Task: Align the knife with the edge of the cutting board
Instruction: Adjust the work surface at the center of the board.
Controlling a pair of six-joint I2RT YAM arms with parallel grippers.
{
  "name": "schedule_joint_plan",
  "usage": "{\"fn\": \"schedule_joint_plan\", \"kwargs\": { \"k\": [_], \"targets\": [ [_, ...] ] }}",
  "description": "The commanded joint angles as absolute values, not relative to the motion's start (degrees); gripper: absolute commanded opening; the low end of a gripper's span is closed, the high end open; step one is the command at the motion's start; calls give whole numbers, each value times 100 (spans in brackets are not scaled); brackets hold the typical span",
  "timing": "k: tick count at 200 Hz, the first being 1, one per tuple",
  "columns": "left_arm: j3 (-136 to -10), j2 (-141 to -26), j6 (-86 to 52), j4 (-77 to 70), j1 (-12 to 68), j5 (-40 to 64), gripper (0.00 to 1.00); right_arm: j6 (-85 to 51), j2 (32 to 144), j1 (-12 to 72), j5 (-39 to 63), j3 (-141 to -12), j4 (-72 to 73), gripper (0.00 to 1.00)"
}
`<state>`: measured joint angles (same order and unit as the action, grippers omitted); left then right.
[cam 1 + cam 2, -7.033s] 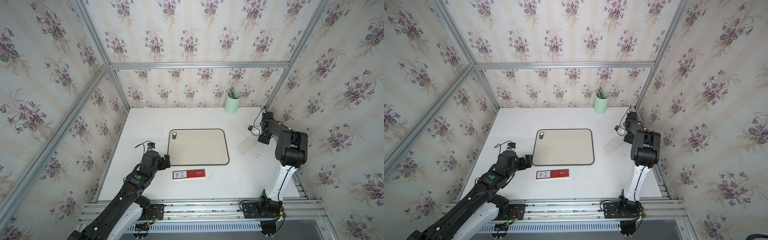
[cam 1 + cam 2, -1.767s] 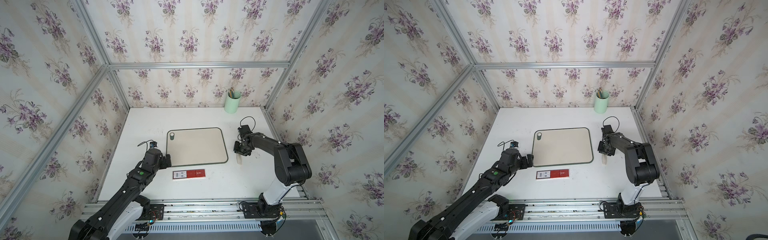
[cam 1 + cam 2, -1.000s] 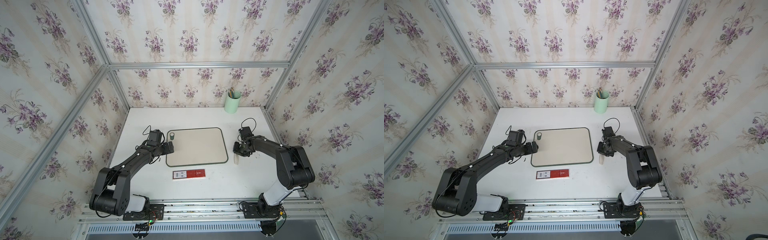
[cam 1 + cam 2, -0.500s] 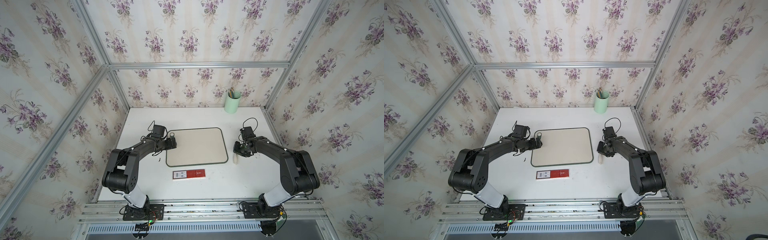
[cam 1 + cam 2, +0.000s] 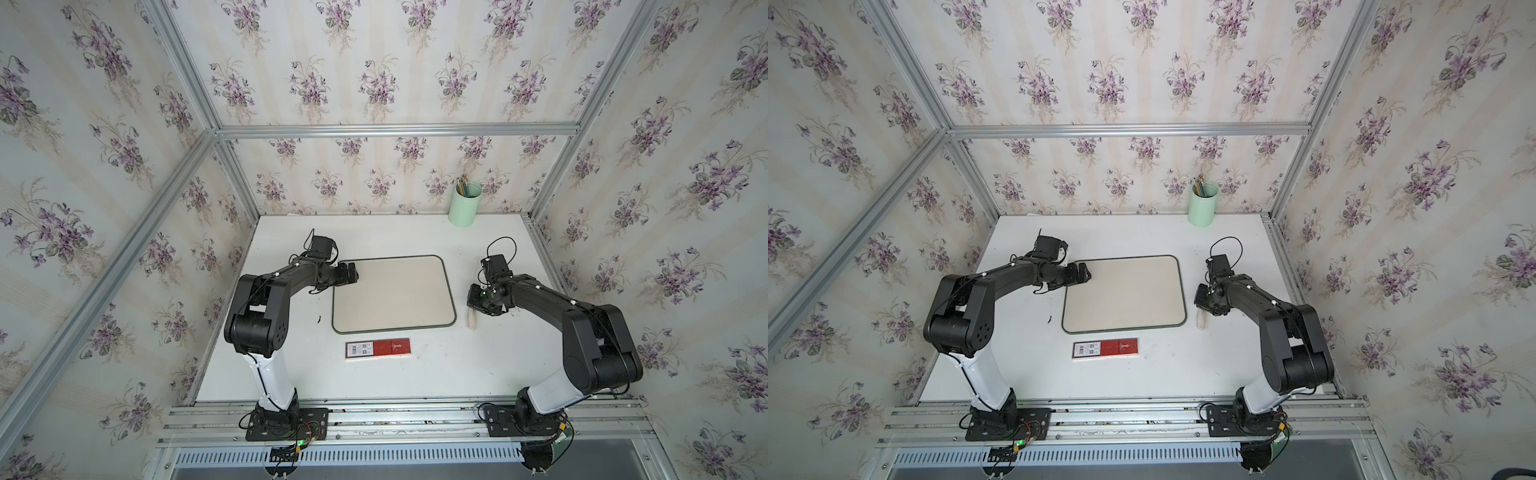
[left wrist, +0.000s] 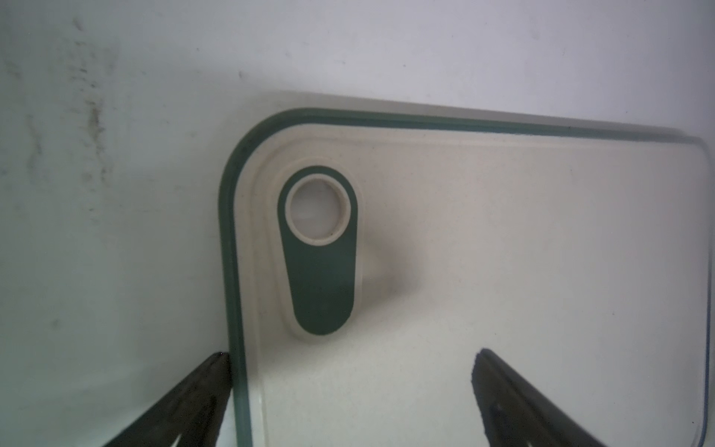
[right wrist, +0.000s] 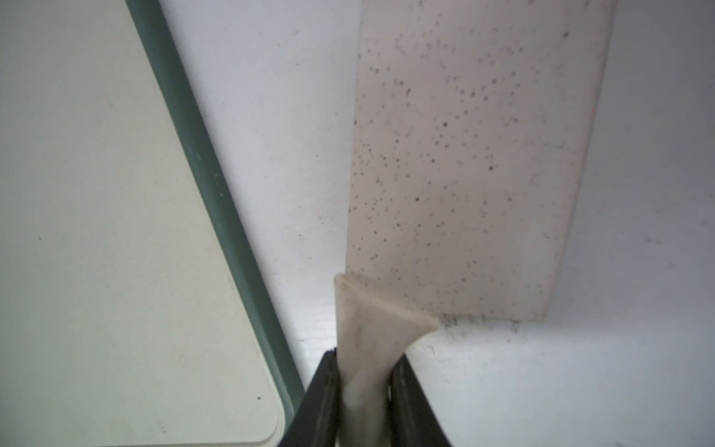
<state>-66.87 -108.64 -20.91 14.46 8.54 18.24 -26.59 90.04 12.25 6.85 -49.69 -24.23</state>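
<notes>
The right gripper (image 7: pixel 365 360) has its jaws pinched narrow on the short cream handle of the knife (image 7: pixel 456 162). The broad, speckled blade runs away from the jaws over the bare desk (image 5: pixel 415 374). In a top view the knife (image 5: pixel 471 320) shows only as a pale strip right of centre. It lies just beside the right-hand short edge of the cutting board (image 5: pixel 392 299), with a band of desk between blade and green rim. It stands clearly at an angle to that edge, with the gap widening toward the far end of the blade. Gripping the handle probably lets the arm swing and slide the whole blade as one piece.

The left gripper (image 6: pixel 350 354) has its jaws wide. One fingertip (image 6: pixel 209 387) sits just outside the green rim and the other is over the board's surface, near the corner with the oval handle hole (image 6: pixel 317 271). In the top views this is the board's upper left corner. Straddling the edge there likely braces the board against sliding. Whether it is actually pressing cannot be told.

The red box (image 5: pixel 378 348) below the board and the green cup (image 5: pixel 464 205) at the back wall are well apart from this work.

What seems left is closing the gap, squaring the blade, then letting go.
</notes>
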Motion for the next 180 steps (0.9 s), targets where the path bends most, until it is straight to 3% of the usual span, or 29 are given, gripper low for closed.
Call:
{"fn": "schedule_joint_plan", "kwargs": {
  "k": [1, 99, 180],
  "targets": [
    [-6832, -11017, -1956, 1439, 853, 2196, 100, -2654, 8940, 1234, 610, -4960, -2332, 3],
    [-6871, -10996, -1977, 1366, 843, 2314, 100, -2662, 8835, 1244, 422, -4931, -2373, 3],
    [-5542, -8999, -2435, 1137, 688, 1402, 100, -2876, 8223, 2093, 6, -4805, -2739, 2]
  ]
}}
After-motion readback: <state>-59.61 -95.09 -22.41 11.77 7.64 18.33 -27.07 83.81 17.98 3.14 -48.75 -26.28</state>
